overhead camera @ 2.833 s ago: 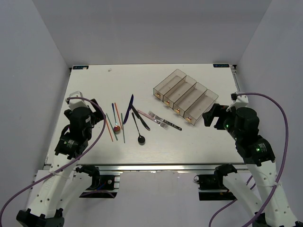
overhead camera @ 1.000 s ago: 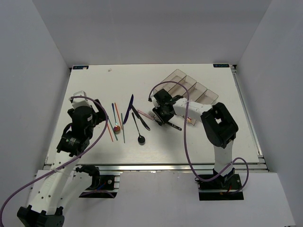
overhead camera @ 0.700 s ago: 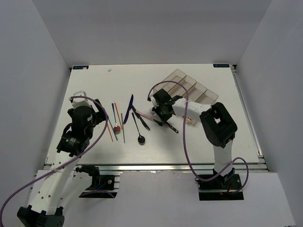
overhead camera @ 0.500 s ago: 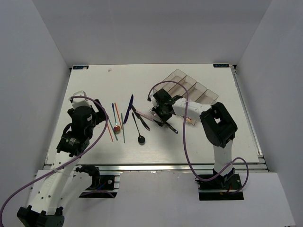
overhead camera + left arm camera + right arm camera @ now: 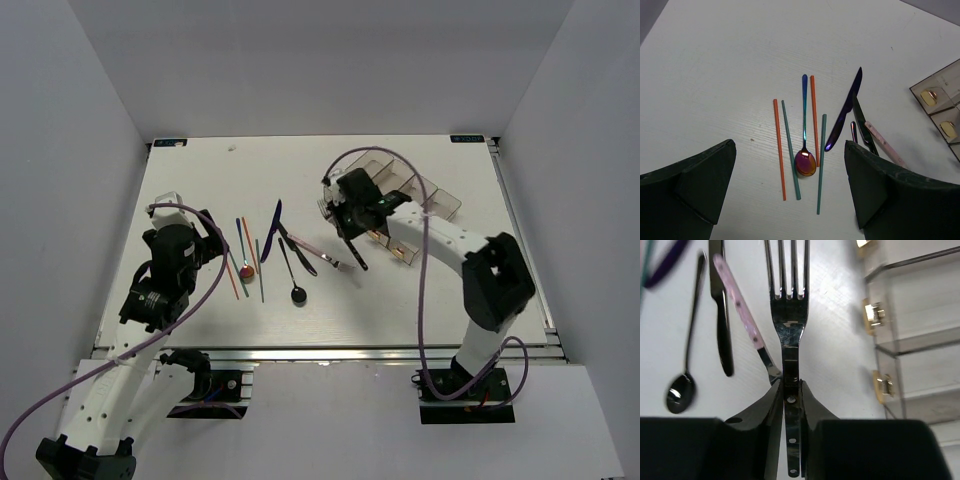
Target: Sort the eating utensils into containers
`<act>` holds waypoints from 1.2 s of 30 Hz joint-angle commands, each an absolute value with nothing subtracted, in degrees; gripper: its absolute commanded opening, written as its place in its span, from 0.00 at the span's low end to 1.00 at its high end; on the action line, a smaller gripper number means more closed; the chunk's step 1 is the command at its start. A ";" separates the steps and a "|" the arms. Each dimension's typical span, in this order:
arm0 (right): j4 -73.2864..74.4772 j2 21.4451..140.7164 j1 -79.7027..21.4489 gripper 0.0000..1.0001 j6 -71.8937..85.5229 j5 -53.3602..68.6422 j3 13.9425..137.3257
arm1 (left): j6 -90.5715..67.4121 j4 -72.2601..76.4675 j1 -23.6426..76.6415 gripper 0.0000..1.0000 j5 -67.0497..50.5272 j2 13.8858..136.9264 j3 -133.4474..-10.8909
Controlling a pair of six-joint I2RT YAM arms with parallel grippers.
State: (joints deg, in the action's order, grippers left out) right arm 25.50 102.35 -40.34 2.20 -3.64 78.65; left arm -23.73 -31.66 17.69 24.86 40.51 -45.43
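Right wrist view gives us the clearest look at the right hand point(image 5: 790, 390): its fingers point(image 5: 771, 407) are pressed tight on the handle of a silver fork point(image 5: 789, 335), whose tines point away from the lens. To the left of it on the tabletop point(image 5: 835, 340) lie a pink-handled fork point(image 5: 736, 300), a black knife point(image 5: 721, 325) and a black spoon point(image 5: 680, 392). On the right we see the smoky walls of the containers point(image 5: 920, 337), with small gold-orange marks at their near ends. Top external view adds what that close shot cannot: the right hand sits between the cutlery cluster and the containers, and the right arm crosses over part of the bins and hides it. Left wrist view shows us the left hand point(image 5: 789, 150) spread wide and gripping nothing. It looks down on a group that the right wrist catches only at its corner: two orange chopsticks point(image 5: 779, 150), two green chopsticks point(image 5: 821, 160), a red-bowled spoon point(image 5: 805, 162) among them, and a dark-blue knife point(image 5: 845, 110) just beside. The left hand's dark fingers cover the lower corners of that frame.
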 commanded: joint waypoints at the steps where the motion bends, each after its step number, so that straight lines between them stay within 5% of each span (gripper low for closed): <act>1: 22.15 95.28 -34.57 0.00 14.54 -3.95 80.69 | -23.20 -31.11 17.67 0.98 24.70 39.73 -45.18; 11: 16.16 82.17 -16.36 0.00 44.37 -18.98 65.30 | -23.20 -31.03 17.58 0.98 24.61 39.64 -45.26; 30: 13.18 91.05 -9.50 0.01 51.15 -21.89 63.11 | -23.03 -31.03 17.58 0.98 24.87 40.17 -45.26; 36: 11.95 90.97 -8.96 0.51 49.31 -18.46 63.28 | -23.81 -31.29 17.58 0.98 23.82 43.15 -46.40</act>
